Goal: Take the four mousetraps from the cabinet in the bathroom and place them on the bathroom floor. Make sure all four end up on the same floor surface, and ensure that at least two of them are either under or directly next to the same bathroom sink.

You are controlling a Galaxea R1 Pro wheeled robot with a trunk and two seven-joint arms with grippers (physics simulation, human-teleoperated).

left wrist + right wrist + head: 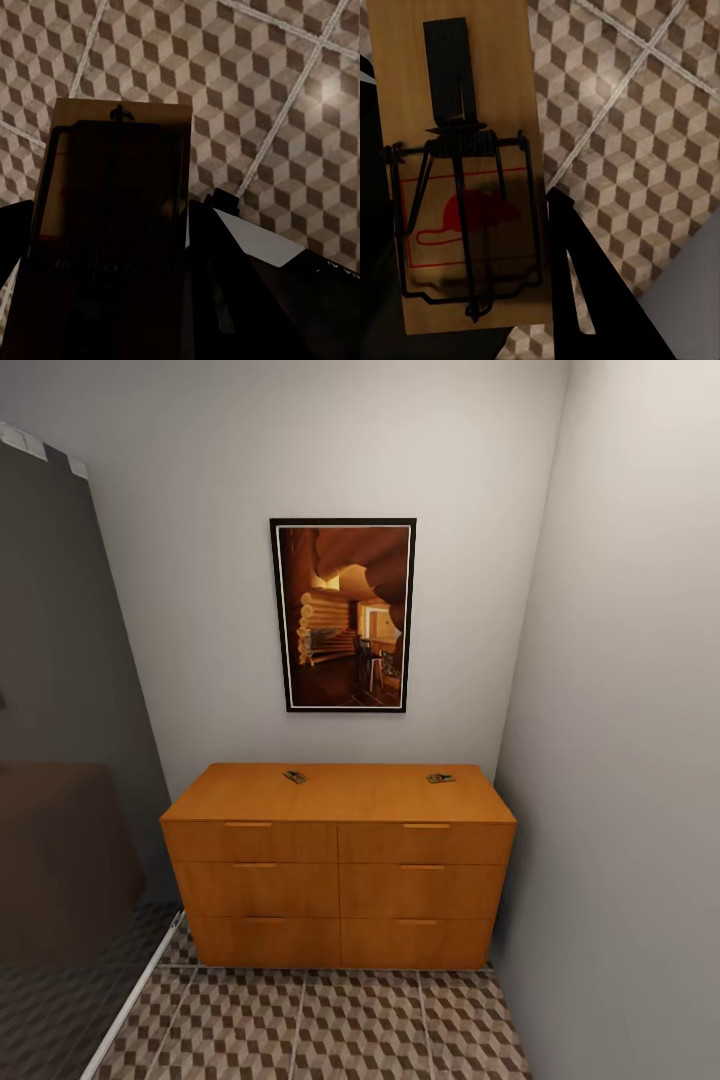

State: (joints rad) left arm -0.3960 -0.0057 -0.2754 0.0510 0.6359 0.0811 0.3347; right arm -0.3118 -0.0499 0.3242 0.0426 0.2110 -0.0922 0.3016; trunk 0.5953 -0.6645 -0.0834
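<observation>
The orange-brown cabinet (340,860) stands against the far wall in the head view. Two small mousetraps lie on its flat top, one left of centre (294,776) and one towards the right (440,778). My left gripper (112,255) is shut on a third mousetrap (112,187), seen dark and in shadow above the cube-patterned bathroom floor (262,90). A fourth mousetrap (461,165), a tan board with a black wire spring and a red mouse print, sits in my shut right gripper (465,225) above the same floor (622,150). The bathroom sink is out of view.
A framed picture (343,615) hangs above the cabinet. A dark glass panel (60,760) with a white base strip (135,1000) lines the left side, and a grey wall (620,760) closes the right. Tiled floor (330,1025) lies in front of the cabinet.
</observation>
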